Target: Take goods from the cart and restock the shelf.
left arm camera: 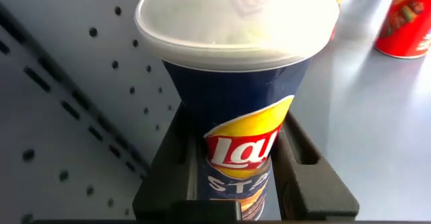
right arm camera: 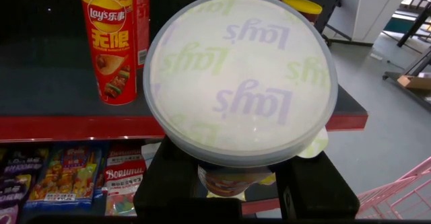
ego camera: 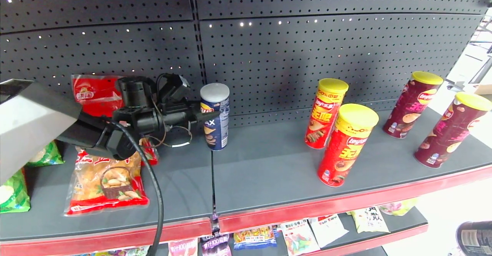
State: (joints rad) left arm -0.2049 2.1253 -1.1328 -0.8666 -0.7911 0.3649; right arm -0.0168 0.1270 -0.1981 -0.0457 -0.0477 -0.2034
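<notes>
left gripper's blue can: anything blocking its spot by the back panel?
Nothing visible. The blue chips can, in the left gripper, already stands upright near the pegboard; red cans stand well aside, bare shelf between.

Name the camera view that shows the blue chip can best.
Head view: the blue can stands whole and upright on the shelf, left gripper at its side. The left wrist view gives its lid and upper label, close up, between the fingers. The right wrist view looks at a second can held in the right gripper.
</notes>
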